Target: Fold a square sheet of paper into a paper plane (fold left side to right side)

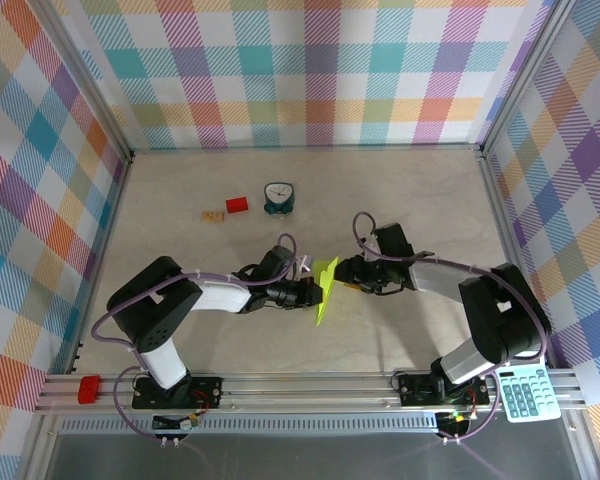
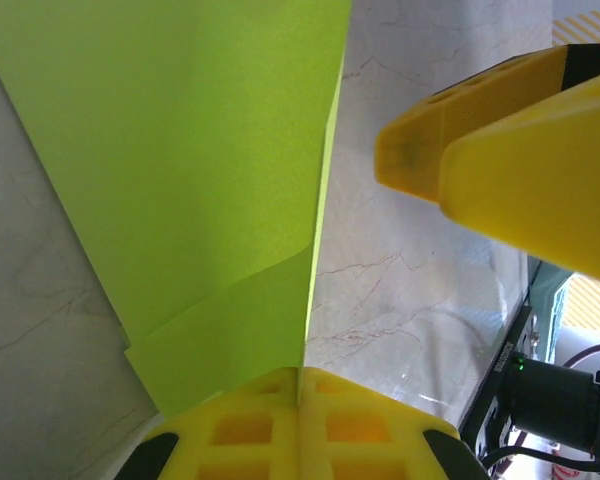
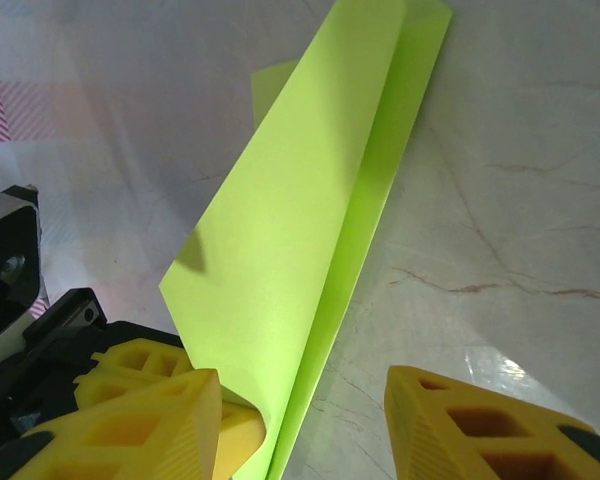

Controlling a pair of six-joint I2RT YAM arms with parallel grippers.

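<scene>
From above, a thin lime yellow-green sheet of paper (image 1: 322,308) is seen folded into a narrow, pointed shape near the middle of a pale marbled table (image 1: 180,200), standing up off the surface between the two arms. The left gripper (image 1: 310,292) is met on its left side and the right gripper (image 1: 340,272) on its right.

Further back on the table, well apart from the sheet, a small red block (image 1: 237,205) is placed between a small tan wooden piece (image 1: 214,215) and a small teal clock (image 1: 278,197). A pale green calculator (image 1: 527,392) is seen at the near right corner of the frame.

In the left wrist view, what the overhead view leaves too small to read is made plain. The left gripper's (image 2: 300,385) yellow fingers are pressed together, and the lower edge of the sheet (image 2: 210,170) is clamped in the seam between them. An overlapping folded layer is seen near that edge. The yellow fingers of the right gripper (image 2: 430,165) are seen at the upper right, off the paper.

In the right wrist view, the right gripper's (image 3: 302,400) fingers are held well apart. The sheet (image 3: 300,240) is seen rising away between them, creased lengthwise, its lower end just beside the left-hand finger (image 3: 150,430).
</scene>
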